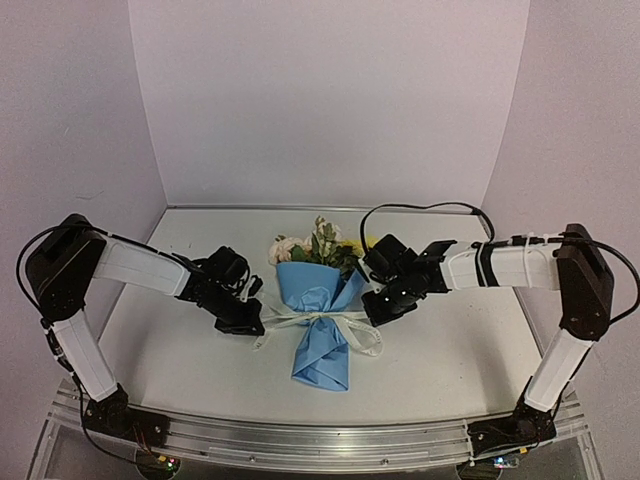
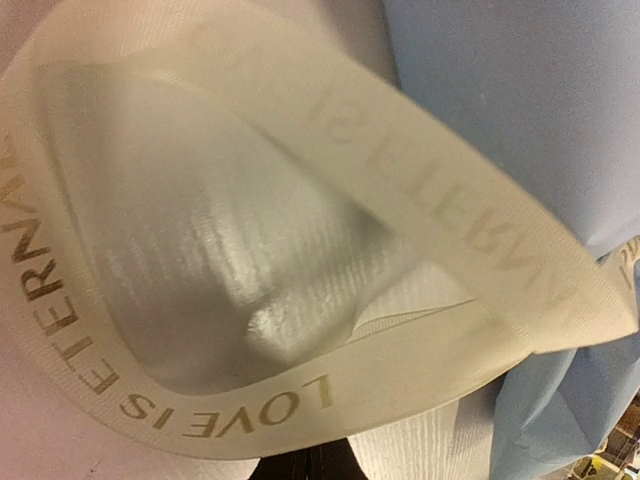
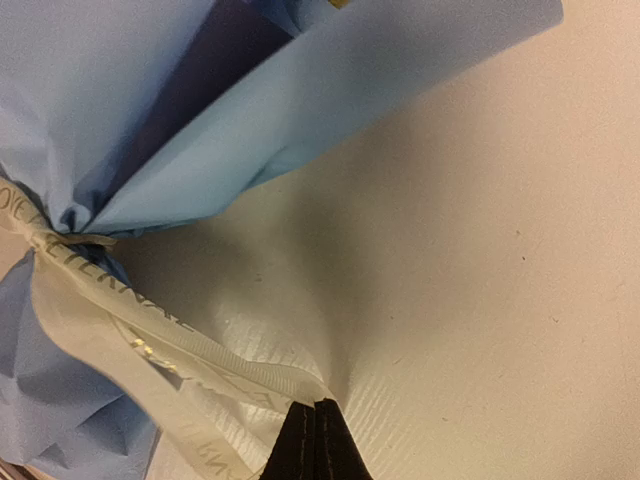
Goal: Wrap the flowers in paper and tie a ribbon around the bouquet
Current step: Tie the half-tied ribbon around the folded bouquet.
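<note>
We log: bouquet (image 1: 318, 330) mid-table (image 1: 450, 350), long axis far-to-near edge | ribbon (image 1: 345, 325) round its waist, tails out L & R | left gripper (image 1: 250, 322), right gripper (image 1: 378, 308) equally near, each pinched shut on a tail | we judge nxt pull goes sideways, apart.

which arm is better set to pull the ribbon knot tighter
Right, probably. The right gripper is shut on a ribbon tail that runs straight to the knot on the bouquet. The left gripper is shut too, but its view shows only slack ribbon.
</note>
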`<act>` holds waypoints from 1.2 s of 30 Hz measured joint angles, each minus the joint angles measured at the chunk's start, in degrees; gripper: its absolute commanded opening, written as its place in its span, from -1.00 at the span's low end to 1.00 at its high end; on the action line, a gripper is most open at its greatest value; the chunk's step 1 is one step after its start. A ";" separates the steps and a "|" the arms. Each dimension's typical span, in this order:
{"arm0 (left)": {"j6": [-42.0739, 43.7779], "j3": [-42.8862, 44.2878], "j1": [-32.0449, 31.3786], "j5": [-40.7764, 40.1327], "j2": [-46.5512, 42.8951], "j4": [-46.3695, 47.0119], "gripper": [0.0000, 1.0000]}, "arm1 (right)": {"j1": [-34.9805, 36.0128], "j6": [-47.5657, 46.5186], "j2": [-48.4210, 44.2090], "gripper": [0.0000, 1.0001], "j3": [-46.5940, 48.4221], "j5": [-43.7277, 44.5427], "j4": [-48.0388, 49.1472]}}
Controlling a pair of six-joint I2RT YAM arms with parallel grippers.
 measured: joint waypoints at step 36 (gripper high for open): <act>-1.61 -5.53 4.89 0.22 -4.34 -0.91 -1.00 | -6.37 18.30 -9.04 -1.00 -12.72 14.54 -2.30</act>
